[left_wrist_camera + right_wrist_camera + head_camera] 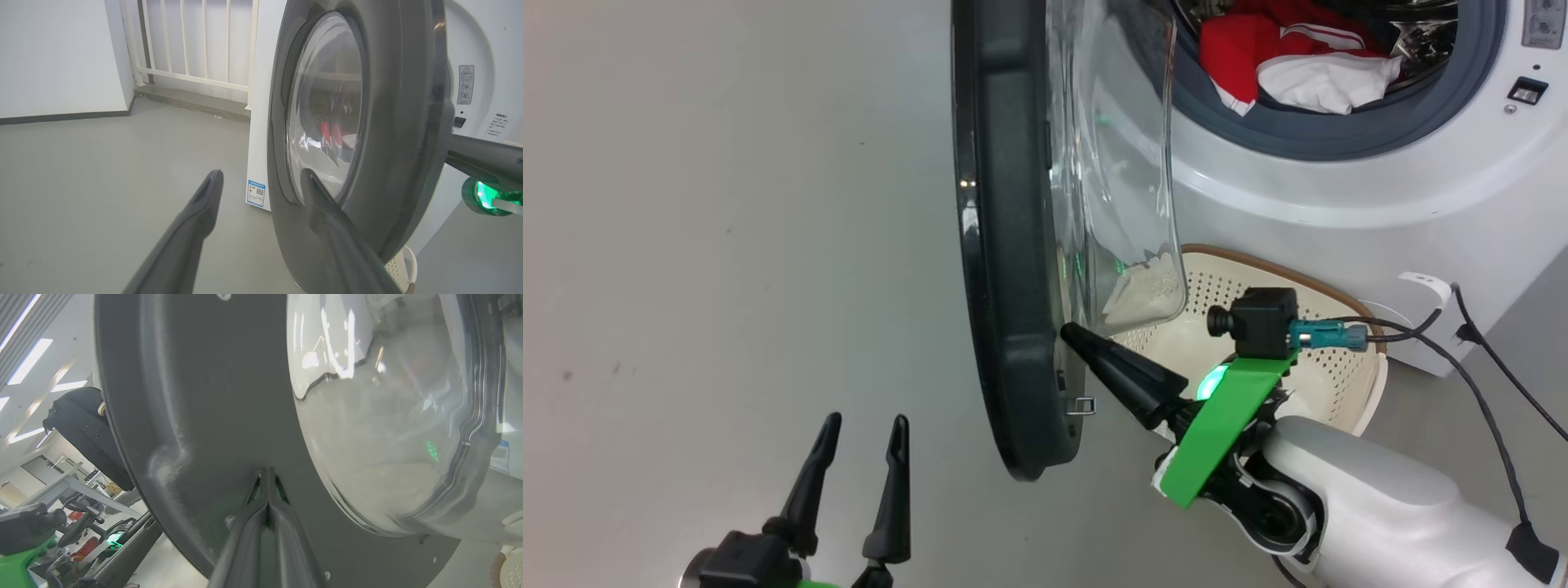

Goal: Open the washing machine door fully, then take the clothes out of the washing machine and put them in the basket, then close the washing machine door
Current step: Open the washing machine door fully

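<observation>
The washing machine door [1005, 245] is seen edge-on at mid-scene, swung out approx. square to the washing machine [1339, 188] at far right. It is judged open only partway, not yet fully. Its glass bowl [1119, 163] bulges right, toward the drum.

The right gripper [1068, 331] is shut w/ nothing held, its fingers pressed into a single point. That tip is set against the door's inner face, low on the dark rim, just left of the glass. A closed tip is prob. used because a push is wanted, not a grasp: the door can be shoved leftward w/o a handle being needed.

The left gripper [866, 420] is spread wide and empty, near and left, on the door's outer side and apart from it. The door's swing looks likely to pass close by it.

The clothes [1258, 49] — red w/ white trim, plus a white garment [1327, 82] — are heaped in the drum mouth, inside the grey rubber ring [1339, 143]. The basket [1327, 384] is set on the floor just in front of the machine, right of the door. It is seen partly through the glass and partly hidden behind the right arm.

A small latch hook [1082, 404] juts from the door edge near the fingertip, and cables [1478, 384] trail past the basket's right side. Either could be snagged on a reach.
</observation>
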### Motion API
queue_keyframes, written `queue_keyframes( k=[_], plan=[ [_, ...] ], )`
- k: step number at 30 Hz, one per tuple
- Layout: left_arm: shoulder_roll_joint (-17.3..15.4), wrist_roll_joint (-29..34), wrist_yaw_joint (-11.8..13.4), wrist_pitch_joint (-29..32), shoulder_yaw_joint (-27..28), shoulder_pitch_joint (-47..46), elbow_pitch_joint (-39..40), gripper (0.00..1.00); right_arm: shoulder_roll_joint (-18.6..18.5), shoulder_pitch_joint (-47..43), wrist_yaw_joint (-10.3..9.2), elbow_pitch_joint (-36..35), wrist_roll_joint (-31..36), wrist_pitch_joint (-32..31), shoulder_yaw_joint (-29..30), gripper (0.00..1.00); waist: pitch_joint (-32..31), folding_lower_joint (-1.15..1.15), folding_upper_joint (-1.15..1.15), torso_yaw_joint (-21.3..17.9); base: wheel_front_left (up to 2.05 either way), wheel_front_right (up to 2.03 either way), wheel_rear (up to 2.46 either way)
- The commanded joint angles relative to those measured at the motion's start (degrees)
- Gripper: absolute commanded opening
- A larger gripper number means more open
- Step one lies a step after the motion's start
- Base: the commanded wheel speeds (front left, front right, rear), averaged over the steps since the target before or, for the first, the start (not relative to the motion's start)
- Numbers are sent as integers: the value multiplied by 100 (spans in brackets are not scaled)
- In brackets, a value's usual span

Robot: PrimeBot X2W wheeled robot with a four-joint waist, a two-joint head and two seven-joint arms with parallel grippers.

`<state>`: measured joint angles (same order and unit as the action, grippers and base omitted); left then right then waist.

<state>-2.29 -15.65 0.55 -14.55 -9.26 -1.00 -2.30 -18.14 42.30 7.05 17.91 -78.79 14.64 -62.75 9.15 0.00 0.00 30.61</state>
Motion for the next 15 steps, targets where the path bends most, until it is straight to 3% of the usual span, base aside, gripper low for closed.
queue_keyframes(
  k=[1, 5, 8, 9, 15],
  plan=[
    [-59, -14, -7, -45, 215, -61, 110, 100, 21, -150, 44, -59, 77, 36, 122, 24, -31, 0, 0, -15, 0, 0, 0],
    [-59, 34, -75, -45, 237, -70, 39, 100, -70, -449, 44, 50, 197, 36, 357, 46, -105, 0, 0, -45, 0, 0, 0],
    [-59, 70, -132, -45, 270, -80, -17, 100, -139, -713, 44, 96, 284, 36, 577, 93, -154, 0, 0, -69, 0, 0, 0],
    [-59, 81, -152, -45, 282, -86, -37, 100, -164, -798, 44, 117, 321, 36, 664, 100, -170, 0, 0, -77, 0, 0, 0],
    [-59, 145, -258, -45, 372, -89, -130, 100, -236, -1326, 44, 248, 621, 36, 1195, 100, -253, 0, 0, -171, 0, 0, 0]
  ],
)
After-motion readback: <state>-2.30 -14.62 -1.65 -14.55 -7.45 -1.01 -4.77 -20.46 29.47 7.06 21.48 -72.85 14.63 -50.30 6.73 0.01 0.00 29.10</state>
